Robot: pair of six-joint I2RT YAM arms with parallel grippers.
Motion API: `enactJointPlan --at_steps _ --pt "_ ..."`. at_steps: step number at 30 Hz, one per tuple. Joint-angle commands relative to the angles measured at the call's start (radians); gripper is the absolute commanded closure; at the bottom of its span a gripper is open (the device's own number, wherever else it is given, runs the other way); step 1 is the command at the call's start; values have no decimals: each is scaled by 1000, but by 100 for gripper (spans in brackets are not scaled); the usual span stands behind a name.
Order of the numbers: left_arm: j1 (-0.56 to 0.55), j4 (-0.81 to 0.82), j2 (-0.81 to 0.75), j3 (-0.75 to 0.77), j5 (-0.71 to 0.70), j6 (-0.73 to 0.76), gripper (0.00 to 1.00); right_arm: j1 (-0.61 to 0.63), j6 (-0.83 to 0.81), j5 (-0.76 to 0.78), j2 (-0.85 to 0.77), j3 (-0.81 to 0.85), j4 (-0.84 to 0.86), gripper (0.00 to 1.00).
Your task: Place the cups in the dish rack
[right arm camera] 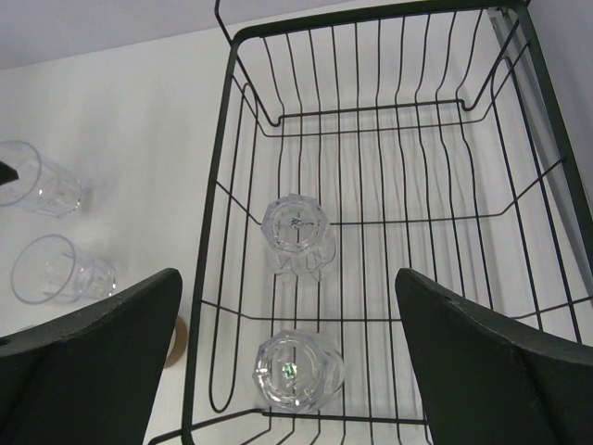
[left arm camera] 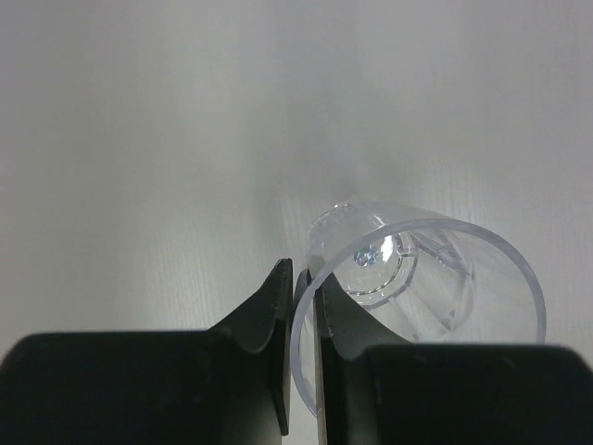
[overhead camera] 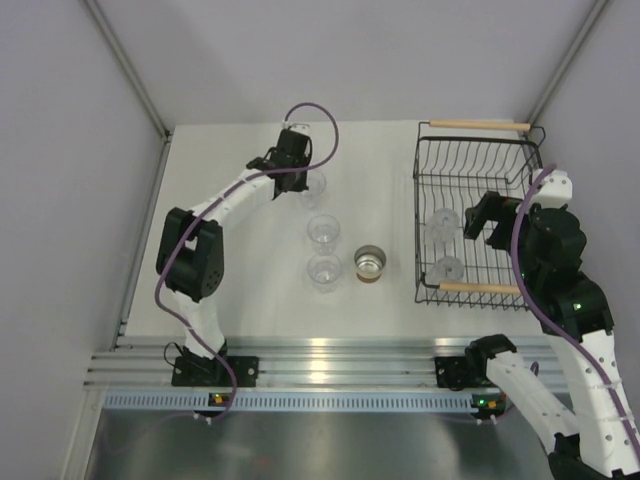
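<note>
My left gripper (overhead camera: 300, 180) is shut on the rim of a clear cup (overhead camera: 316, 187) at the back of the table. The left wrist view shows one finger inside and one outside the wall of that cup (left arm camera: 417, 269), with the gripper (left arm camera: 303, 287) pinching its rim. Two more clear cups (overhead camera: 323, 231) (overhead camera: 324, 270) stand upright in front of it, with the silver-and-tan cup (overhead camera: 371, 263) to their right. The black wire dish rack (overhead camera: 417, 200) holds two clear cups upside down (right arm camera: 296, 227) (right arm camera: 295, 369). My right gripper (right arm camera: 287, 278) is open and empty above the rack's near half.
The rack has a wooden handle at the far end (overhead camera: 478, 125) and the near end (overhead camera: 478, 288). Grey walls close in the table on the left, back and right. A metal rail (overhead camera: 320, 350) runs along the near edge.
</note>
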Motion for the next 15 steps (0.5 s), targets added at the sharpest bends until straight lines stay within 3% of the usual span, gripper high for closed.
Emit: enactJointPlan --at_steps 1,7,15 --pt "0 30 -175 29 -66 -57 100 -11 -4 18 -15 -2 -6 0" --pt "0 105 -356 -37 34 -166 100 -11 4 5 -15 -8 3 1" --pt "0 320 -582 -242 336 -390 100 -13 23 -63 -15 -22 35 1"
